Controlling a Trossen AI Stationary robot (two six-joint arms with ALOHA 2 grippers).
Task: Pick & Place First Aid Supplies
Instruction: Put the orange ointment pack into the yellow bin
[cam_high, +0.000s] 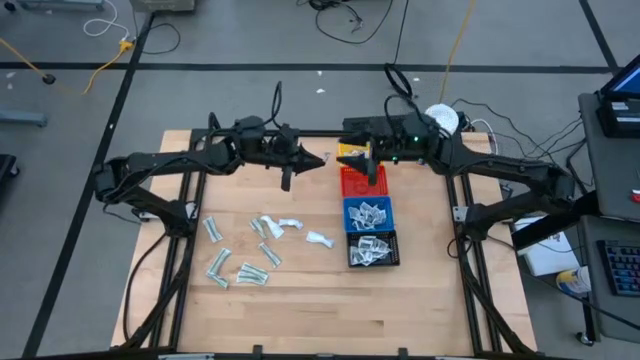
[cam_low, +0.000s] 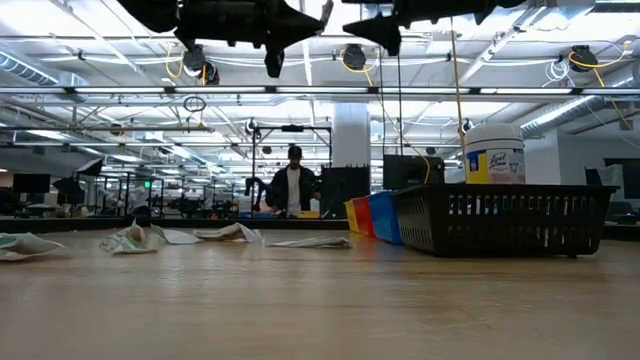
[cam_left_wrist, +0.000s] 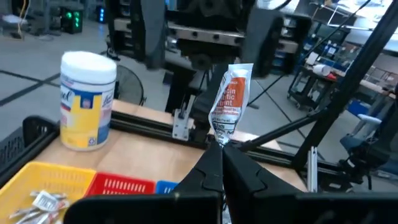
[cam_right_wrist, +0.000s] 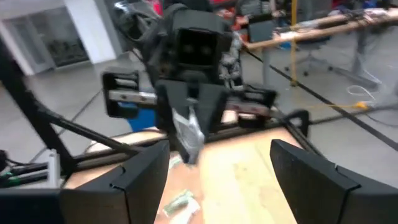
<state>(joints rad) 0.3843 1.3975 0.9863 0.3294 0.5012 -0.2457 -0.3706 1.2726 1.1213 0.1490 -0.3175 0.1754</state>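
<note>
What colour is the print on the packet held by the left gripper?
Orange-red on white packet; the left wrist view shows it best.

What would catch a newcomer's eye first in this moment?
The left gripper, raised high over the table's far side, is shut on a white-and-orange sachet standing up from its fingertips. Facing it, the right gripper hangs open above the red bin. More packets lie scattered on the wood left of the bins.

A row of bins runs down the table: yellow bin (cam_high: 351, 152), red bin (cam_high: 362, 182), blue bin (cam_high: 368, 214), black bin (cam_high: 373, 248). A white jar (cam_left_wrist: 87, 101) stands beyond the left gripper's tips. A person (cam_low: 292, 188) stands far behind.
</note>
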